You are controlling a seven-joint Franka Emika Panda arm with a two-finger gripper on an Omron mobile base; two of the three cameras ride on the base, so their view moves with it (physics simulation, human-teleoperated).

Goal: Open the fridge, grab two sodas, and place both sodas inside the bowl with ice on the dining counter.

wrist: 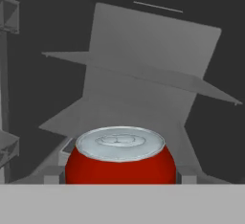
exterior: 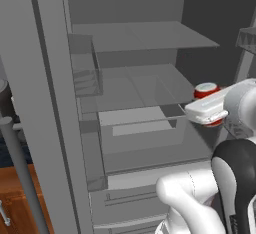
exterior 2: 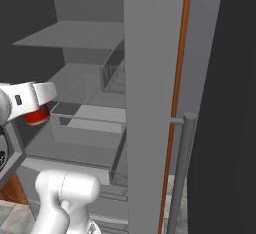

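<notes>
Left door: the tall grey fridge (exterior: pixel 55 103) stands open, its left door swung out with moulded bins on the inside and a long grey bar handle (exterior: pixel 17 163) at the near edge.
Shelves: flat grey shelves (exterior: pixel 145 38) and a shallow drawer (exterior: pixel 135 123) sit bare in the middle of the cabinet, seen from the left base view.
Soda: the red cylindrical can with a silver top (wrist: pixel 119 158) is held up in the claw, in the air in front of the fridge shelves, around the level of the middle shelf.
Claw: the white two-finger claw (wrist: pixel 119 177) sits around the can, jaws wide, one small grey pad showing just beside each flank; they press the metal.
How it will handle: I judge the can light, stiff and smooth-walled, apt to slip or tip if pinched near the rim; the mid-body, squarely across its width, looks the best hold.
In the way: the right door (exterior 2: pixel 150 103) with its own bar handle (exterior 2: pixel 181 173) flanks the way out, so a straight pull back seems safest.
Second soda: hidden from me here.
</notes>
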